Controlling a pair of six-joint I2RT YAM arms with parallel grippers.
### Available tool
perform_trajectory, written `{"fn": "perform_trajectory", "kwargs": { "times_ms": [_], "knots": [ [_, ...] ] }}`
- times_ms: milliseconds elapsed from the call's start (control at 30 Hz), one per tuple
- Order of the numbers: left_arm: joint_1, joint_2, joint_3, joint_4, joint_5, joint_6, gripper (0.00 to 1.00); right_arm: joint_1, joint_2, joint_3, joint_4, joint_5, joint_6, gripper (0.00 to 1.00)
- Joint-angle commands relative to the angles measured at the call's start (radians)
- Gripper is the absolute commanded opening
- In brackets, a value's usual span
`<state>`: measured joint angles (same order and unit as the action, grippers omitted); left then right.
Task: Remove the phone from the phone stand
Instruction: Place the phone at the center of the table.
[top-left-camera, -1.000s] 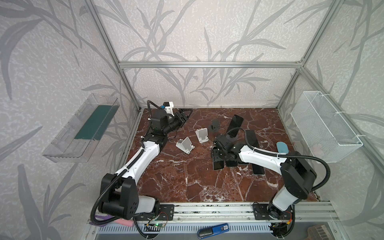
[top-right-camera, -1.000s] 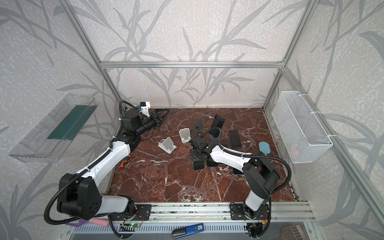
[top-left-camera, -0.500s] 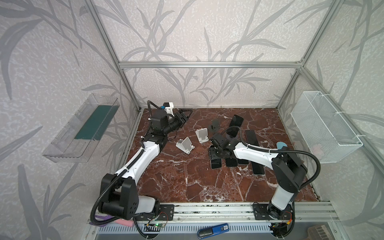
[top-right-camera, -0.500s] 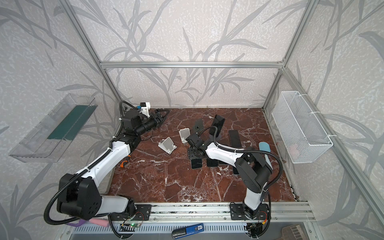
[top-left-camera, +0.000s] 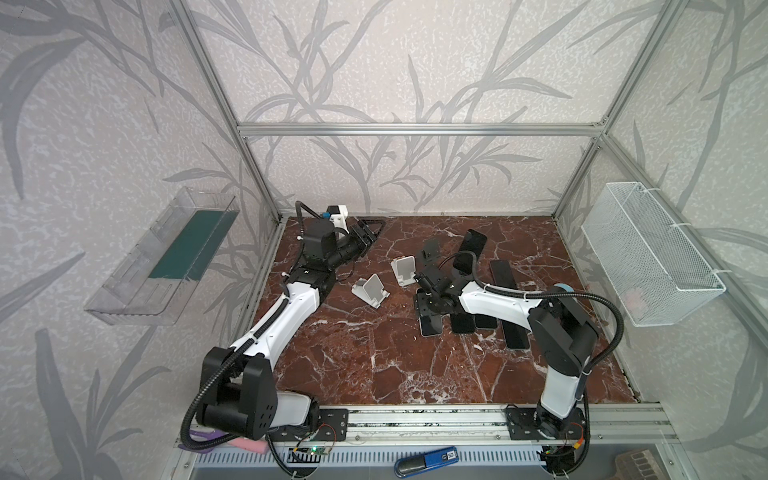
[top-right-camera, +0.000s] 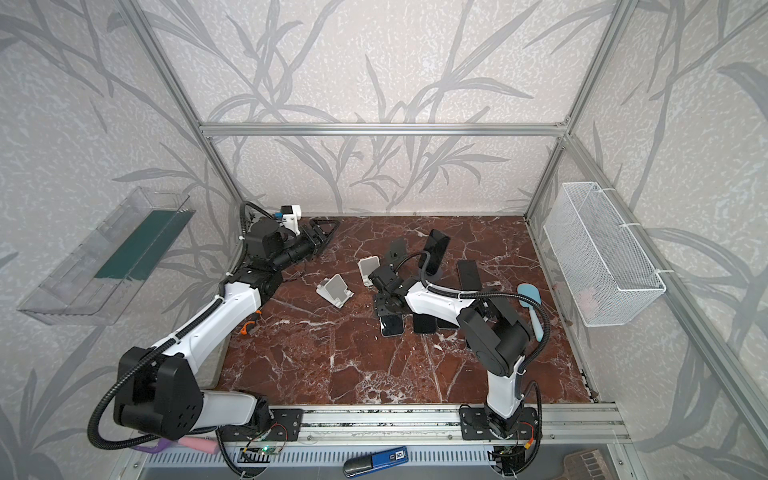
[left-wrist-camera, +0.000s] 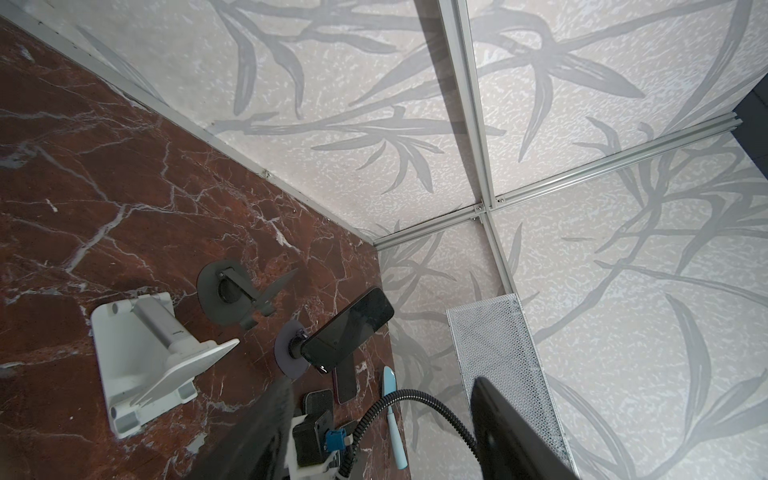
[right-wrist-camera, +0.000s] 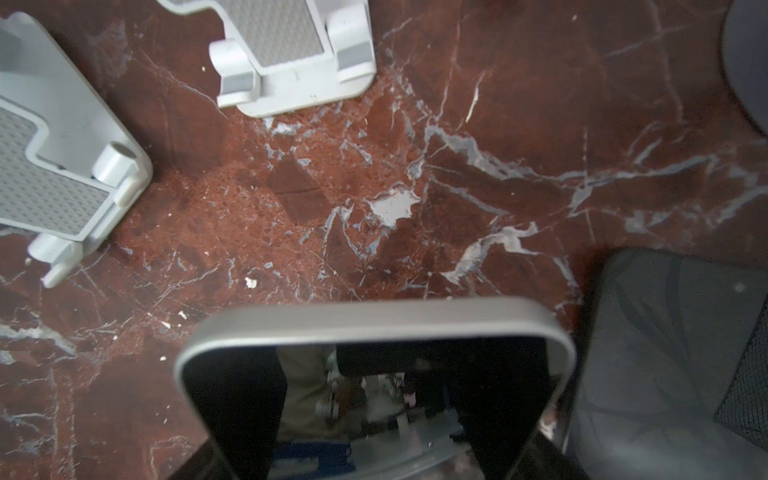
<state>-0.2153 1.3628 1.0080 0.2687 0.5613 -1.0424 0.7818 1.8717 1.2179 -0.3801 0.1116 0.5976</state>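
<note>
Silver-rimmed phone in closed right tool; left tool partly open, empty.

Tabletop, seen in both top views.
- Back centre: phone leaning on its phone stand.
- Just left of it: empty round-base stand.
- Left again and nearer: upright folding stand. Further left and nearer still: second folding stand.
- Mid-table, in front of the leaning phone: leftmost flat phone and middle flat phone, side by side. Cannot tell whether they touch.
- Right of these: rear flat phone, with near flat phone before it.
- Handled tool lies right of them.
- Wire basket hangs on the right wall.
- Clear tray hangs on the left wall, a sheet lying in it.
</note>
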Motion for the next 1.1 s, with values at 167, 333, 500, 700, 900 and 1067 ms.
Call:
{"fn": "perform_trajectory", "kwargs": {
  "times_ms": [167,333,500,700,900,1067],
  "knots": [
    [-0.004,-0.037,0.007,0.006,-0.003,0.008,0.68,-0.007,0.041,0.017,-0.021,0.042,-0.012,0.75],
    [-0.006,-0.032,0.007,0.009,0.0,0.0,0.68,0.001,0.067,0.008,-0.005,0.113,0.03,0.75],
    [-0.007,-0.036,0.006,0.016,0.003,-0.002,0.68,0.037,0.081,0.005,0.002,0.234,0.086,0.76],
    [-0.007,-0.042,0.007,0.02,0.008,-0.01,0.68,0.037,0.087,0.005,-0.027,0.282,0.104,0.79],
    [-0.007,-0.048,0.004,0.017,0.002,-0.004,0.68,0.036,0.082,-0.018,-0.039,0.318,0.154,0.8],
    [-0.009,-0.035,0.006,0.024,0.009,-0.014,0.68,0.037,0.083,-0.027,-0.033,0.308,0.163,0.8]
  ]
}}
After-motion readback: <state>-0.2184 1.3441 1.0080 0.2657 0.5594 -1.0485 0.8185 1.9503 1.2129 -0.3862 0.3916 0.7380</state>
